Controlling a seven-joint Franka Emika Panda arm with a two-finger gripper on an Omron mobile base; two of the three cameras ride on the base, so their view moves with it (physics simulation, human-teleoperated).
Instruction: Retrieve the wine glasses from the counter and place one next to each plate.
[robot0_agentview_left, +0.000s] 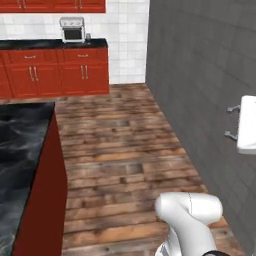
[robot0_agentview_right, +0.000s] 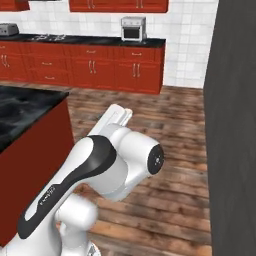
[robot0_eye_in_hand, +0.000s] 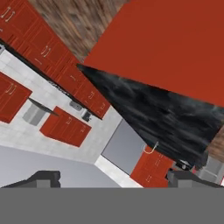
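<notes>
Flooring of brown wood planks (robot0_agentview_left: 125, 145) runs between a dark grey wall (robot0_agentview_left: 200, 75) and the red-sided island (robot0_agentview_right: 35, 150) with its black top. Against the far tiled wall stands the counter (robot0_agentview_right: 90, 41), black marble over red cabinets, carrying a toaster oven (robot0_agentview_right: 133, 28). Wine glasses and plates are too small to make out. The gripper (robot0_eye_in_hand: 114, 178) stands wide apart, holding nothing.
</notes>
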